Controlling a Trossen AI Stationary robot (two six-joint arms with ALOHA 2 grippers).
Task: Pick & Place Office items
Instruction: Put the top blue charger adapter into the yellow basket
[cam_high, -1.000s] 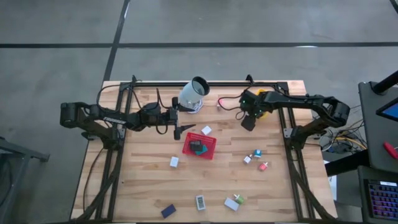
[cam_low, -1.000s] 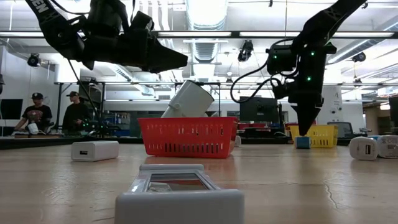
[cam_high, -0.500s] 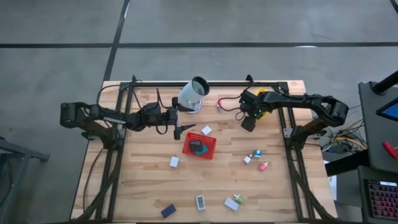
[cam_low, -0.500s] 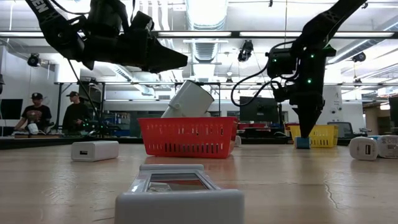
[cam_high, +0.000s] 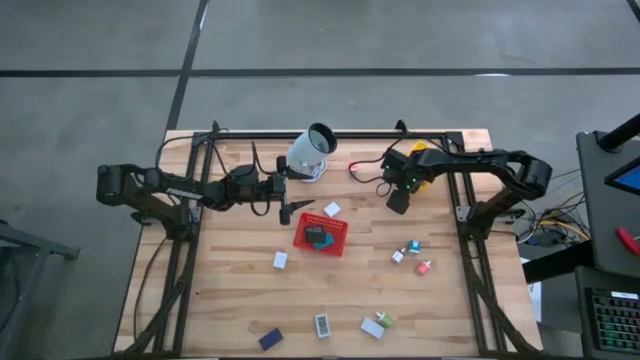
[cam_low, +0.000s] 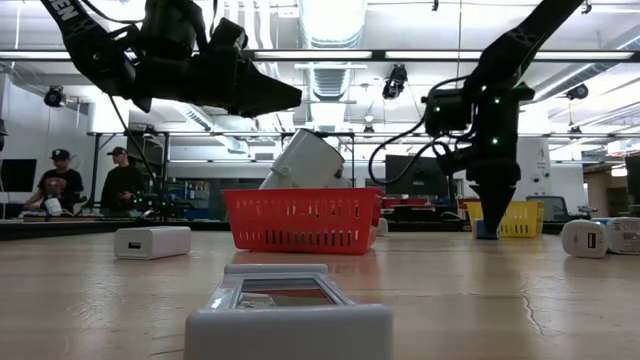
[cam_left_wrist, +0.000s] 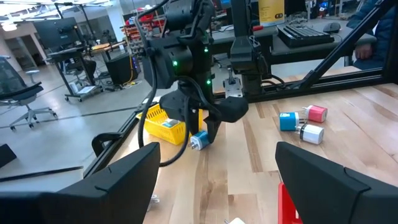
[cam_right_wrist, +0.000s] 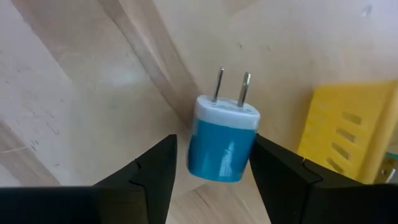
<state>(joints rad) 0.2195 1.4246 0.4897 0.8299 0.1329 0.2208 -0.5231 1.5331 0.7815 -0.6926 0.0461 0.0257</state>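
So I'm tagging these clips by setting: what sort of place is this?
Probably a robotics lab or workshop: a wooden table with two robot arms, office chairs and monitors on desks behind it, and an open ceiling with strip lights.

plug adapter (cam_right_wrist: 222, 146) beside tray (cam_right_wrist: 348, 134), between right gripper (cam_right_wrist: 212, 171) fingers
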